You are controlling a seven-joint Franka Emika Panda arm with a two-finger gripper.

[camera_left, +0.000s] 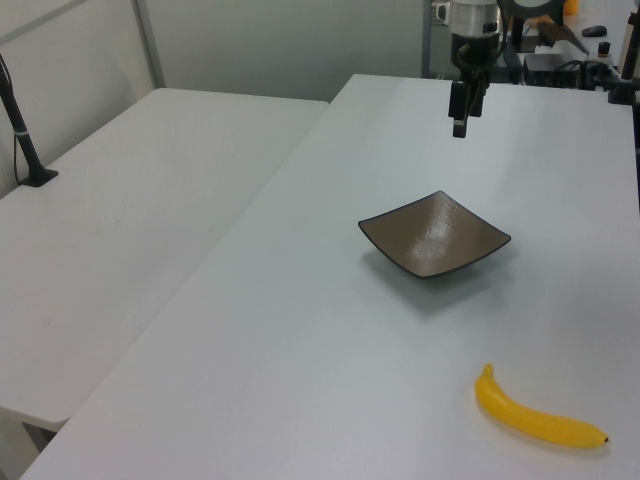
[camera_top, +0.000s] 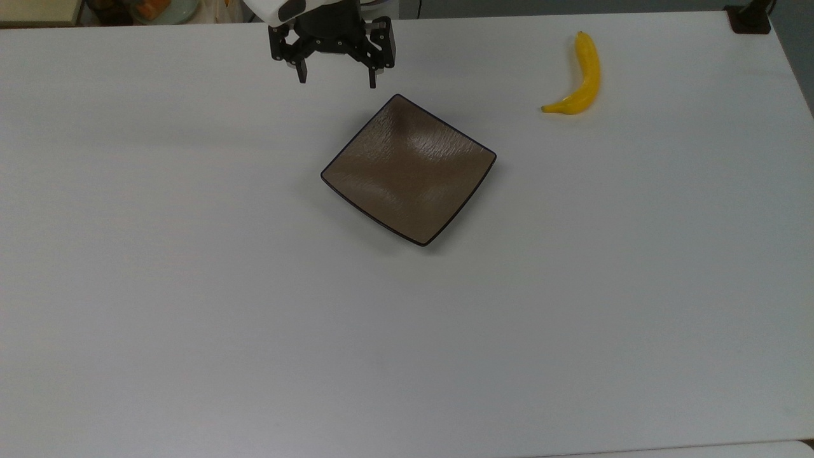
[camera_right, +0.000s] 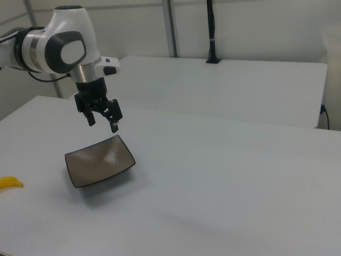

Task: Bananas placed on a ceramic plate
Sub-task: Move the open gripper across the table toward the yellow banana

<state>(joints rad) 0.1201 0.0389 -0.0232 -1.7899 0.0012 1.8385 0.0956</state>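
A yellow curved banana (camera_top: pixel 580 76) lies on the white table at the top view's upper right, well apart from the plate; it also lies at the lower right of the left view (camera_left: pixel 538 420) and at the right view's left edge (camera_right: pixel 9 183). The square brown ceramic plate (camera_top: pixel 410 166) sits mid-table with nothing on it (camera_left: pixel 437 234) (camera_right: pixel 99 159). My gripper (camera_top: pixel 337 79) hangs open above the table just beyond the plate's far corner, nothing between its fingers (camera_left: pixel 460 126) (camera_right: pixel 103 124).
The white table (camera_top: pixel 191 286) stretches wide around the plate. A second white table (camera_left: pixel 130 220) adjoins it with a seam. A black post base (camera_top: pixel 750 19) stands at the top view's upper right corner. Clutter sits beyond the far edge.
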